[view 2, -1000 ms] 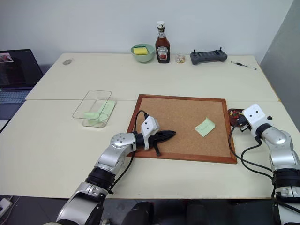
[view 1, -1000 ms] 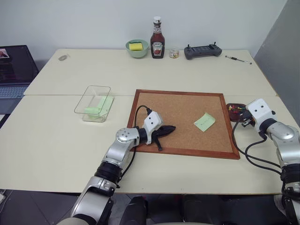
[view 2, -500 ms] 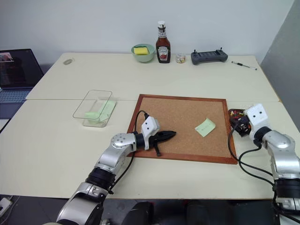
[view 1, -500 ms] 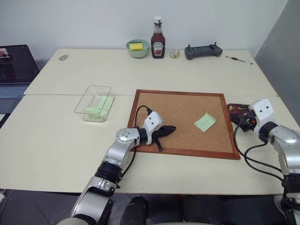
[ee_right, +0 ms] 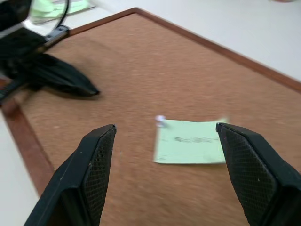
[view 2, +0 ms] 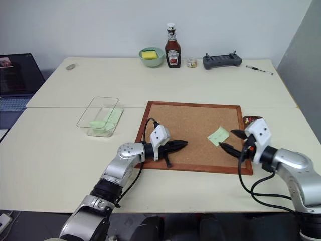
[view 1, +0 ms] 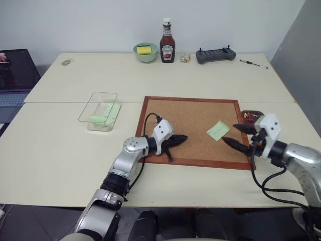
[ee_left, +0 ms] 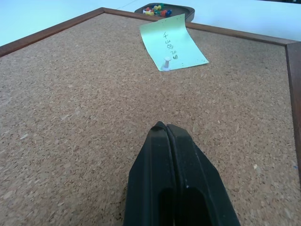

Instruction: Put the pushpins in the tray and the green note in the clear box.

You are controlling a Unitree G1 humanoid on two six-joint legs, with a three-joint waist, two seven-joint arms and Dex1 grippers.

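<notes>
We saw: ketchup bottle (view 1: 165,41) beside green bowl (view 1: 145,51) | black controller (view 1: 216,54) | pen (view 1: 253,64) | laptop (view 1: 16,75) | corkboard (view 1: 195,130).

Corkboard (ee_left: 70,117) rough, grainy – frame seemingly wood; green note (ee_left: 172,43) matt paper.

1. The corkboard (view 1: 193,131) lies on the table (view 1: 60,145), at its centre front.
2. The green note (view 1: 218,130) lies on the corkboard's right half, held by a pushpin (ee_left: 166,63) at its edge.
3. The tray (view 1: 252,116) sits on the table at 3 o'clock of the corkboard, just beside its frame, with pushpins (ee_left: 155,9) in it.
4. The clear box (view 1: 99,110) stands at 9 o'clock of the corkboard, apart from it, with paper slips (view 1: 106,113) inside.
5. The left gripper (view 1: 178,140) rests on the corkboard's near left part.
6. The right gripper (view 1: 235,135) hangs over the corkboard's right edge, at 4 o'clock of the green note.
7. Along the far edge, at 12 o'clock, stand a bowl (view 1: 146,51), a bottle (view 1: 167,42), a small jar (view 1: 185,57), a controller (view 1: 215,54) and a pen (view 1: 253,63), left to right.
</notes>
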